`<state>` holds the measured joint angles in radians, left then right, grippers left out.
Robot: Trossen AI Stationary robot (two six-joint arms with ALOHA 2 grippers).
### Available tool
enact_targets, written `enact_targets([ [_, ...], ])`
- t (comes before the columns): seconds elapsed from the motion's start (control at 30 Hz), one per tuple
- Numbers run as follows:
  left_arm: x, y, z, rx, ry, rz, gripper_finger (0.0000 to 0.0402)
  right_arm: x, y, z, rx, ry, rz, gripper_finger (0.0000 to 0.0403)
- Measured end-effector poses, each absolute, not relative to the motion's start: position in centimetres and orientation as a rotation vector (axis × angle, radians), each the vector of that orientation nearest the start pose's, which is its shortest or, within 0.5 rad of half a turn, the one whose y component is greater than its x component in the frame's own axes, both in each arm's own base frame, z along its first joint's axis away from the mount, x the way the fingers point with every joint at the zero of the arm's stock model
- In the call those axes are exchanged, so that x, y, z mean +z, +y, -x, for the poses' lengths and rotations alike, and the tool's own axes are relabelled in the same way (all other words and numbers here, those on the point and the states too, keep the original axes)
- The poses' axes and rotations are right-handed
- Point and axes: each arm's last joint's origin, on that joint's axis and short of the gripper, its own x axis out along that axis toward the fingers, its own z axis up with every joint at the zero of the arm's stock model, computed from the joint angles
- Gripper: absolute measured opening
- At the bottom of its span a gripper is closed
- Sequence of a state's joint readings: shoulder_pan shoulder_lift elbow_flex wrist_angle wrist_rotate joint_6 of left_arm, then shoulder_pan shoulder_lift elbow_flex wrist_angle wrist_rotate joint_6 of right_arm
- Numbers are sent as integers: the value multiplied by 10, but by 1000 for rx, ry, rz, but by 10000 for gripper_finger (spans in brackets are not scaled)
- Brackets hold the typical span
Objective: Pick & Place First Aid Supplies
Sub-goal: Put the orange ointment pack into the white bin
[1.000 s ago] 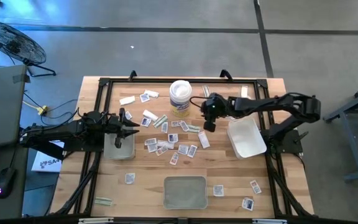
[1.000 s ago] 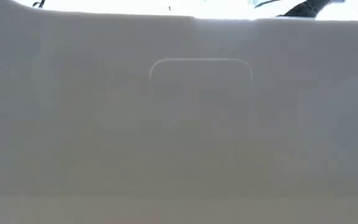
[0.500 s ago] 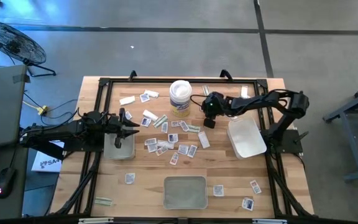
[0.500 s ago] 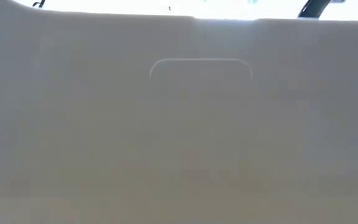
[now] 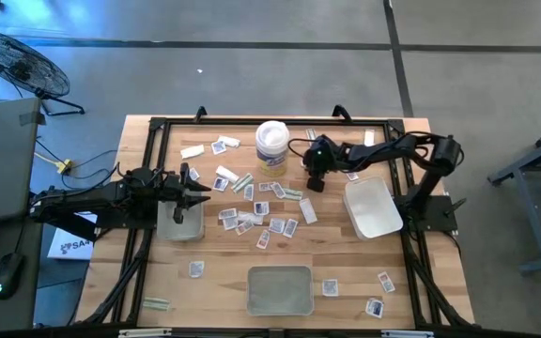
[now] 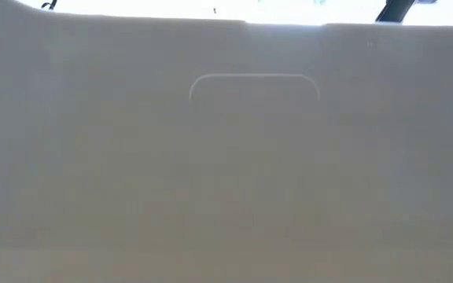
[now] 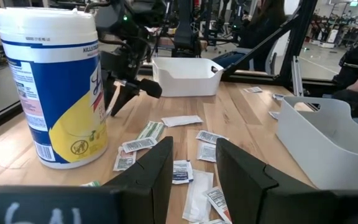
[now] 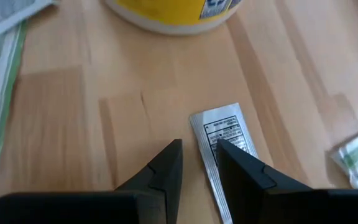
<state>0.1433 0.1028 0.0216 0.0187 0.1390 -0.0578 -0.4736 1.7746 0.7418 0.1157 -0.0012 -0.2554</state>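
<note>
The tub [image 5: 272, 147] stands near the far edge of the table [image 5: 214, 282]. The packets [image 5: 259, 214] lie spread on the wood, most of them in a loose group just in front of the tub, and a few more sit far from it near the front edge.

The right gripper [image 5: 314, 175] is low over the table just to the right of the tub. Its fingers [image 8: 166, 167] stand a little apart, with nothing between them, and one small packet [image 8: 224, 138] lies on the wood just under and beyond the tips.

The left gripper [image 5: 198, 192] waits well to the left of the tub, above the far end of a grey tray [image 5: 180, 223]. Its fingers [image 7: 157, 167] are also slightly apart and empty.
</note>
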Motion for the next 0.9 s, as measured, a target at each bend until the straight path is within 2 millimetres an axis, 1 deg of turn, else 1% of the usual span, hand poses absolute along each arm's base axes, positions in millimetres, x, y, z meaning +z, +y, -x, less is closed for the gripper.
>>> enact_targets([
  [0.2, 164, 11, -102, 6, 62, 67, 120, 103, -142, -275, -389, 957, 14, 93],
  [0.3, 165, 11, -102, 6, 61, 66, 120, 103, -143, -274, -395, 963, 6, 82],
  [0.6, 164, 11, -102, 7, 62, 66, 120, 101, -141, -273, -379, 973, -43, 5],
  [0.77, 164, 11, -102, 9, 62, 66, 120, 103, -130, -275, -415, 1006, -49, 11],
  [0.9, 164, 11, -102, 10, 62, 66, 120, 112, -115, -272, -415, 1051, -52, 3],
])
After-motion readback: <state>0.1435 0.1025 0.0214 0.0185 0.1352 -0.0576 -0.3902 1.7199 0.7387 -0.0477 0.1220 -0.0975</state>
